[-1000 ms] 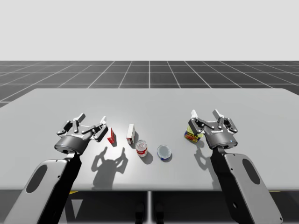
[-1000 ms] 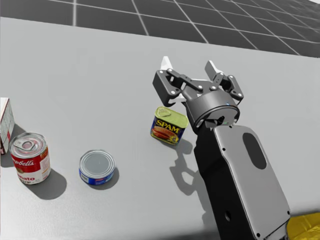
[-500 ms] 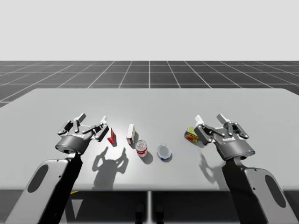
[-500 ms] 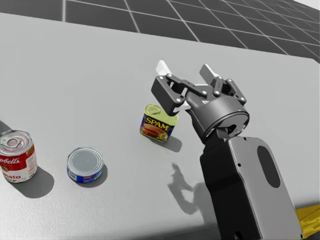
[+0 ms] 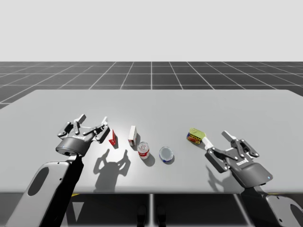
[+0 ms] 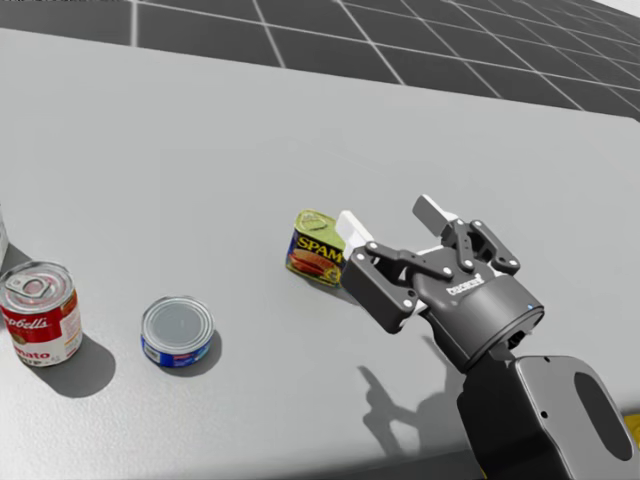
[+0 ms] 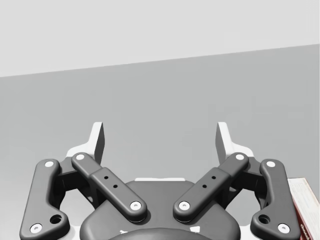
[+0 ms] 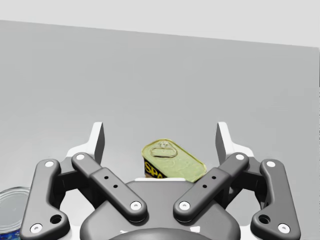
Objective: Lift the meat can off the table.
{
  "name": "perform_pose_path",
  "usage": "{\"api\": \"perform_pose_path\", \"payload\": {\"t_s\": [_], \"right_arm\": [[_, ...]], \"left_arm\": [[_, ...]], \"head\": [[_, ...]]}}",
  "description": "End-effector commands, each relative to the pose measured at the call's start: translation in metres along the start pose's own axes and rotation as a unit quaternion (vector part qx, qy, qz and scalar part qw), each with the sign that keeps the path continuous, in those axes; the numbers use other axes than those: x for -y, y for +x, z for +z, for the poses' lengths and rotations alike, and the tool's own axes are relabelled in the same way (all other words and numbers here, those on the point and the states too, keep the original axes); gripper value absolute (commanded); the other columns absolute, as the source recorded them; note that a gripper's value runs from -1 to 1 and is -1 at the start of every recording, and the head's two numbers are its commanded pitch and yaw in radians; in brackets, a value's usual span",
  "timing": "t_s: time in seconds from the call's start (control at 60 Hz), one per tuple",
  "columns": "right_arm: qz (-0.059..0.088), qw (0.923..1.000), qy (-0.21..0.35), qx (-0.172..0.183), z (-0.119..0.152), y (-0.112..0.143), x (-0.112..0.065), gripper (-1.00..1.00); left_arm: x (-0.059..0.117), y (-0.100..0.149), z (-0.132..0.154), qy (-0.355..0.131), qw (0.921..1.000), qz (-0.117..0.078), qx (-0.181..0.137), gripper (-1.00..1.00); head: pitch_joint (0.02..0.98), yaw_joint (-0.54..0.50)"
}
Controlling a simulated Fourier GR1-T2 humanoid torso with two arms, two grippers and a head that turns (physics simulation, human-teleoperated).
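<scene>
On the table point(image 5: 151, 101), a plain matte grey slab, we record five items in a loose row across the middle of the high view. They are a red box point(image 5: 113, 137), a white box point(image 5: 133, 135), a red-and-white round can point(image 5: 143, 150), a low blue round can point(image 5: 166, 154) and, right of centre, the meat can point(image 5: 195, 136).

The meat can is a yellow-topped rectangular can and it rests on the surface. Our right gripper point(image 5: 218, 138) sits just lower right of it with its fingers spread. One fingertip point(image 6: 350, 225) is right beside the can, and we cannot tell whether it makes contact.

Our left gripper point(image 5: 93, 119), at the frame's left, is likewise spread and grips nothing. It stands just beside the red box.

Beyond the far edge of the table, a dark floor point(image 5: 151, 73) ruled in pale grid lines runs to a horizon. A blank pale backdrop point(image 5: 151, 28) rises above it.
</scene>
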Motion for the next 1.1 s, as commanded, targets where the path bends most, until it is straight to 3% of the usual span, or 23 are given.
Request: {"api": "perform_pose_path", "payload": {"t_s": [0.017,0.15,0.45,0.7,0.967,1.1], "right_arm": [[0.01,0.9997,-0.001,-0.022,0.005,-0.025,0.008,-1.0],[0.008,0.9993,0.003,-0.038,-0.004,-0.043,0.014,-1.0],[0.023,0.9974,0.003,-0.068,-0.026,-0.071,0.019,-1.0],[0.02,0.9954,0.002,-0.094,-0.048,-0.078,0.022,-1.0],[0.033,0.9924,0.009,-0.118,-0.074,-0.082,0.023,-1.0],[0.028,0.9912,0.019,-0.128,-0.082,-0.083,0.021,-1.0]], "left_arm": [[0.0,0.0,0.0,0.001,1.0,-0.002,0.001,-1.0],[0.001,0.0,0.0,0.002,1.0,-0.002,0.001,-1.0],[0.0,0.001,0.0,0.002,1.0,0.001,0.001,-1.0],[0.0,0.001,0.001,0.002,1.0,0.003,0.001,-1.0],[0.0,0.002,0.001,0.002,1.0,0.005,0.002,-1.0],[-0.001,0.002,0.001,0.002,1.0,0.006,0.002,-1.0]], "head": [[0.787,-0.37],[0.789,-0.36],[0.793,-0.35],[0.797,-0.32],[0.799,-0.31],[0.797,-0.31]]}}
